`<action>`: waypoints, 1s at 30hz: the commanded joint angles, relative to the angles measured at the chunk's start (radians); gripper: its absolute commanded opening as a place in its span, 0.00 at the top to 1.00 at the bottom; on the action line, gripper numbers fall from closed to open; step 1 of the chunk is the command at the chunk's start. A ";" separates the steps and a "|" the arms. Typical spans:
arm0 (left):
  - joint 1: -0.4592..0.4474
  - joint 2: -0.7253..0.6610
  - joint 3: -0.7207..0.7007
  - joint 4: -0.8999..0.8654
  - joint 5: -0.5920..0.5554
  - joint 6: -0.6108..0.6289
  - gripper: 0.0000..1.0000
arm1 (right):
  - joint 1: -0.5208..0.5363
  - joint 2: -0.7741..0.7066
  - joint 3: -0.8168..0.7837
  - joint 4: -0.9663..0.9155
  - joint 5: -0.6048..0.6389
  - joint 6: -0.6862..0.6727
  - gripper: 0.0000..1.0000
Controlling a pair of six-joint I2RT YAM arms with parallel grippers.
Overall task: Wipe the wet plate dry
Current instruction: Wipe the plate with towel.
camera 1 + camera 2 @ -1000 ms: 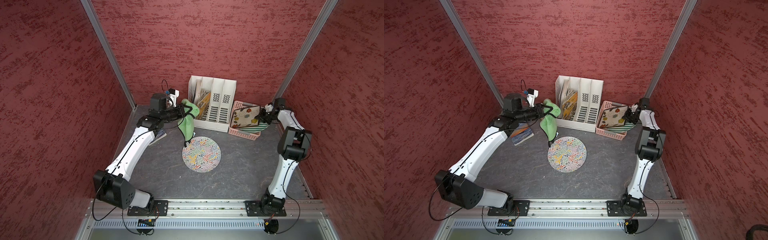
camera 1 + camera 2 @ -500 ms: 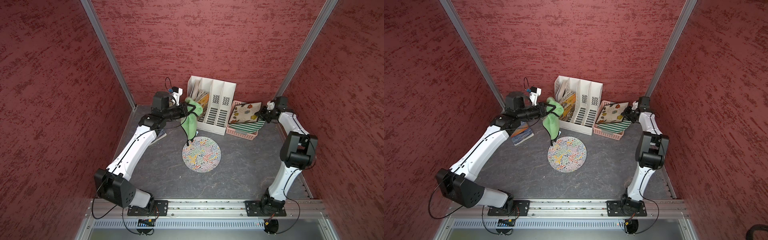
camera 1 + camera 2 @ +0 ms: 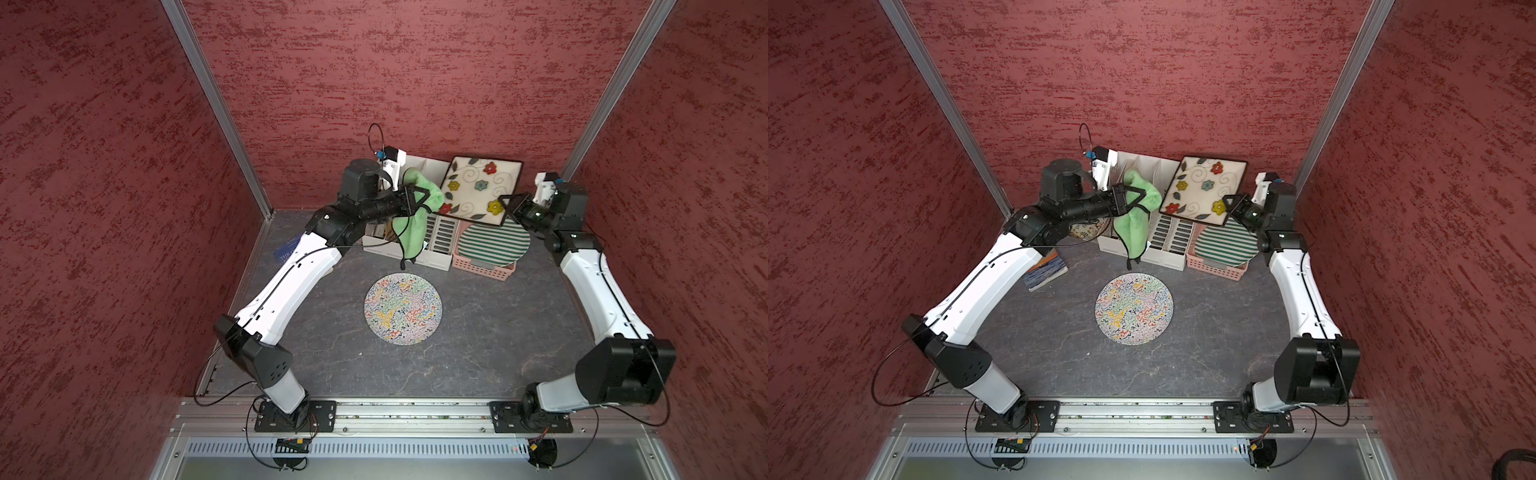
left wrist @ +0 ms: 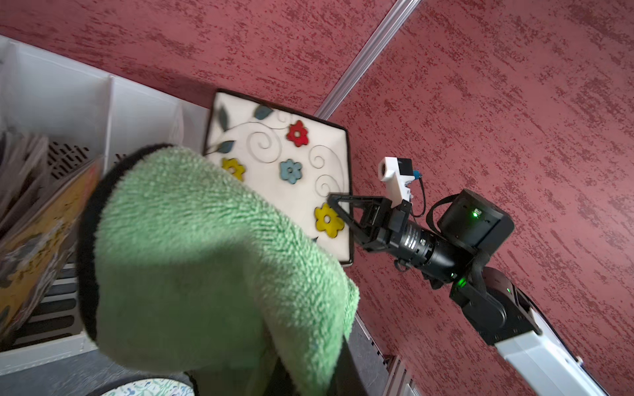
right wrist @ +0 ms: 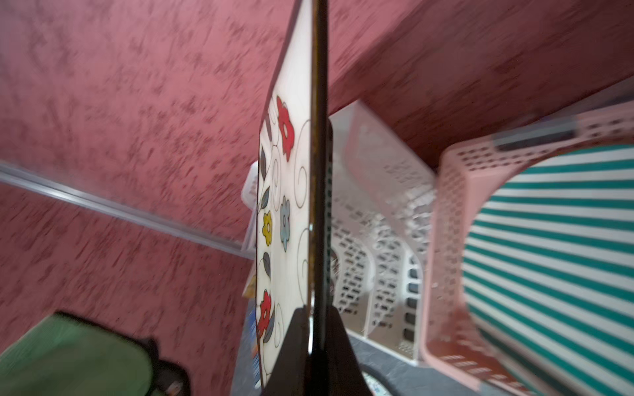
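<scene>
A square cream plate point(image 3: 478, 189) with painted flowers hangs tilted above the pink basket, its face showing in both top views point(image 3: 1204, 187). My right gripper point(image 3: 508, 206) is shut on its near right edge, and the right wrist view looks along the plate's dark rim point(image 5: 284, 212) between the fingers point(image 5: 298, 343). My left gripper point(image 3: 419, 199) is shut on a green fluffy cloth point(image 3: 411, 232) that hangs down before the white file rack. The cloth point(image 4: 206, 257) fills much of the left wrist view and hides the jaws. It sits just left of the plate point(image 4: 281, 164).
A round multicoloured plate point(image 3: 402, 308) lies flat mid-table. A green-striped round plate point(image 3: 494, 241) rests in the pink basket point(image 3: 482, 270) at the back right. The white file rack point(image 3: 440, 245) holds magazines. A blue book point(image 3: 1044, 270) lies under the left arm.
My right gripper has lifted the flowered plate out of the basket, up and leftwards. The left arm has carried the cloth higher and rightwards, close to the plate.
</scene>
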 commanded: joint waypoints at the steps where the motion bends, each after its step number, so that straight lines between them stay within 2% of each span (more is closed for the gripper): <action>1: -0.023 0.087 0.087 -0.036 0.004 0.034 1.00 | 0.132 -0.042 0.024 0.236 -0.031 0.126 1.00; 3: -0.030 0.155 0.151 -0.063 0.074 0.025 1.00 | 0.190 -0.025 0.033 0.302 -0.019 0.206 1.00; 7: -0.042 0.241 0.214 -0.136 0.131 0.017 1.00 | 0.220 0.028 0.090 0.390 0.018 0.314 1.00; 13: -0.050 0.231 0.133 -0.157 0.157 0.038 1.00 | 0.220 0.114 0.246 0.449 0.010 0.400 1.00; 16: -0.048 0.191 0.082 -0.188 0.090 0.060 1.00 | 0.219 0.131 0.291 0.474 0.025 0.427 1.00; 19: -0.011 0.128 0.013 -0.226 -0.016 0.053 1.00 | 0.219 0.120 0.308 0.457 0.026 0.395 1.00; 22: 0.061 0.079 -0.030 -0.274 -0.104 0.027 1.00 | 0.226 0.113 0.310 0.445 -0.046 0.343 1.00; 27: 0.199 0.061 0.024 -0.313 -0.088 0.040 1.00 | 0.303 0.074 0.278 0.324 -0.194 0.133 1.00; 30: 0.251 0.095 0.095 -0.384 -0.091 0.075 1.00 | 0.357 0.034 0.209 0.280 -0.216 0.070 1.00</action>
